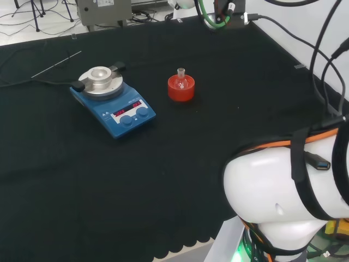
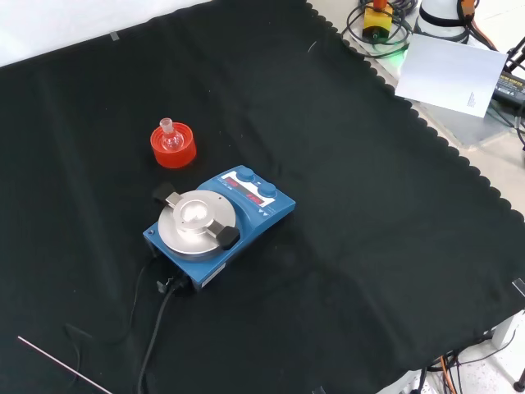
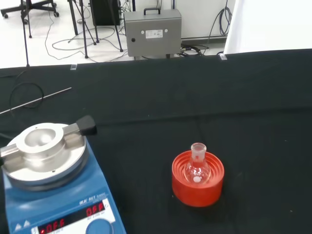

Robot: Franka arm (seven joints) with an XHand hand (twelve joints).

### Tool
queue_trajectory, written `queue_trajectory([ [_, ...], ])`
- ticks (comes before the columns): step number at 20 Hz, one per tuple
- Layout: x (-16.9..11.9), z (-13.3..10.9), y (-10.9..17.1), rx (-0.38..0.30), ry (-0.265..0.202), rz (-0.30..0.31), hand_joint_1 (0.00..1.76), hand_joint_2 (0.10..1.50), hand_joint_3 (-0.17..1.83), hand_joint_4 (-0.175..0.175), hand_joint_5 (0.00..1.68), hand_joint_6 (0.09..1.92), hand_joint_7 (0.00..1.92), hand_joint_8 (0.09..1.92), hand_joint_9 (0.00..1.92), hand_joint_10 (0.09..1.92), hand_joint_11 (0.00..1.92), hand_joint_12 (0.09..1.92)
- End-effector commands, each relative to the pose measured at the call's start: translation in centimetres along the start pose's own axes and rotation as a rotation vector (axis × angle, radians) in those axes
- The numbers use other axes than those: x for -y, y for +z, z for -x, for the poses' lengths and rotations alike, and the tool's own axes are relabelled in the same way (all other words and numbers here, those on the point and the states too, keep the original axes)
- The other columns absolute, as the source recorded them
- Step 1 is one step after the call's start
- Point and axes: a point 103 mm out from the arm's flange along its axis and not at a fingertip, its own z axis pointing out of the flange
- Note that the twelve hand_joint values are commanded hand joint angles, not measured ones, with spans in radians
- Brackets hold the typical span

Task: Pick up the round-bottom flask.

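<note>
Flask (image 3: 197,166) upright in red stand (image 3: 197,185) — untouched.

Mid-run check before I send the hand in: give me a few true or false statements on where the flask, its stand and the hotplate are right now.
1. The round-bottom flask sits upright in the red ribbed stand. True.
2. The flask lies on its side on the cloth. False: it stands neck up in the stand.
3. The flask rests on the blue hotplate stirrer. False: the stirrer's metal top carries no flask.
4. In the head view the stand is right of the stirrer. True.
5. A thin metal rod lies on the black cloth. True.
</note>
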Motion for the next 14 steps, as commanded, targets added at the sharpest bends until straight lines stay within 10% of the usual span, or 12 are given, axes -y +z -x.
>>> queue_trajectory([
  [1,-6.7,2.7,6.7,-0.07,0.038,-0.049,0.69,0.86,0.49,-0.027,0.43,0.09,0.21,0.57,0.35,0.63,0.0,1.36],
  [14,-14.2,5.4,18.3,-0.198,0.085,-0.153,0.7,0.74,0.52,-0.024,0.47,0.09,0.22,0.57,0.36,0.63,0.01,1.37],
])
